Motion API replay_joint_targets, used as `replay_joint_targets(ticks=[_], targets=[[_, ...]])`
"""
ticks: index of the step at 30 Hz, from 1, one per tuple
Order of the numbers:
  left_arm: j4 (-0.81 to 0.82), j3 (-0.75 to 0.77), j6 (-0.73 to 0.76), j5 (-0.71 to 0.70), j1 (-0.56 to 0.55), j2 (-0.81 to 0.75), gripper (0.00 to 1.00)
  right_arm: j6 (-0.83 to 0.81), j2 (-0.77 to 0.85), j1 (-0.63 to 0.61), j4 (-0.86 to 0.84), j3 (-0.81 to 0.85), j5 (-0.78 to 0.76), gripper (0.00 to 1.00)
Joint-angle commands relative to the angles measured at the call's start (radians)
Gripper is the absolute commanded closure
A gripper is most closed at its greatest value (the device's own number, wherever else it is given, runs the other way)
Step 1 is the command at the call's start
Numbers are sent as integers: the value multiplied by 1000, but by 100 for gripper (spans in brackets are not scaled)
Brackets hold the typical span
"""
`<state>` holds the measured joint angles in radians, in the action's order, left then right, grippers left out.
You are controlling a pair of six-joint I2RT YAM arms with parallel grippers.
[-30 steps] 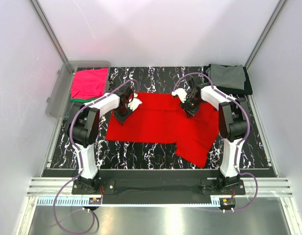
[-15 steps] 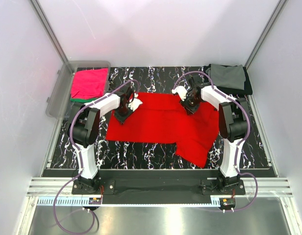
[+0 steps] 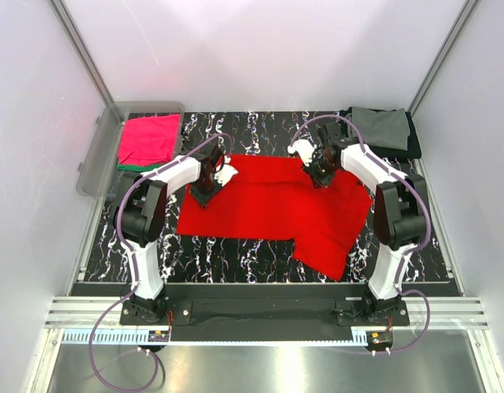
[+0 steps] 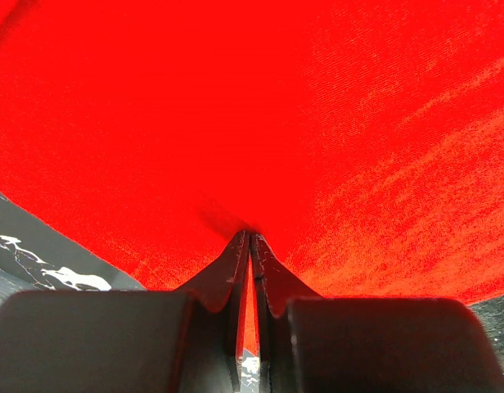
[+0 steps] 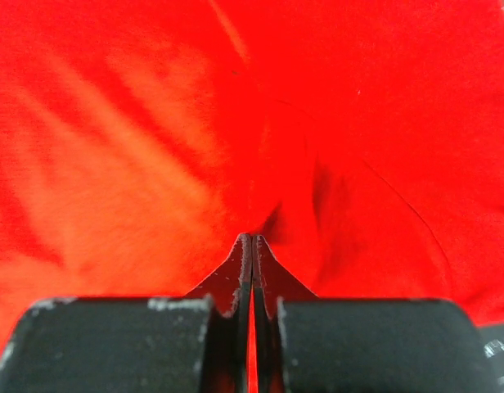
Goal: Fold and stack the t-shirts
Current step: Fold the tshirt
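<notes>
Pinching middle of bright red cloth t-shirt: left fingers, right fingers both clamped on fabric. Needing even, simultaneous lift, cloth taut, avoiding skewed fold.

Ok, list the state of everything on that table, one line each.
Bright red cloth t-shirt: partly folded, in half lengthwise.
Left tool: shut on the red t-shirt.
Right tool: shut on the red t-shirt.
Magenta-pink cloth t-shirt: folded, lying on a green t-shirt.
Grey cloth t-shirt: folded, atop a black t-shirt.
Clear plastic bin: lidless; the pink stack seems to sit in it.
</notes>
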<state>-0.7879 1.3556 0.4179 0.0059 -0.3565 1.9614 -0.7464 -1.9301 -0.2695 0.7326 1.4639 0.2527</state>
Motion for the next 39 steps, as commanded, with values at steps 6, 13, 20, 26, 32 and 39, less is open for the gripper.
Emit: replay_joint_targets(ticks=[6,13,20,26,32,39], targets=[[19,20,-2,11,-6,33,92,51,120,-54,85,-19,69,100],[19,19,-1,8,-6,31,92,68,88,-82,114,-30,109,100],[19,19,1,5,-6,27,92,127,-19,-111,131,52,157,96],[19,20,1,2,-6,24,92,225,-90,-120,189,191,273,61],[13,68,16,-27,-4,14,92,225,3,-105,150,185,194,61],[-30,250,33,-47,48,95,92,251,25,48,54,98,77,62]])
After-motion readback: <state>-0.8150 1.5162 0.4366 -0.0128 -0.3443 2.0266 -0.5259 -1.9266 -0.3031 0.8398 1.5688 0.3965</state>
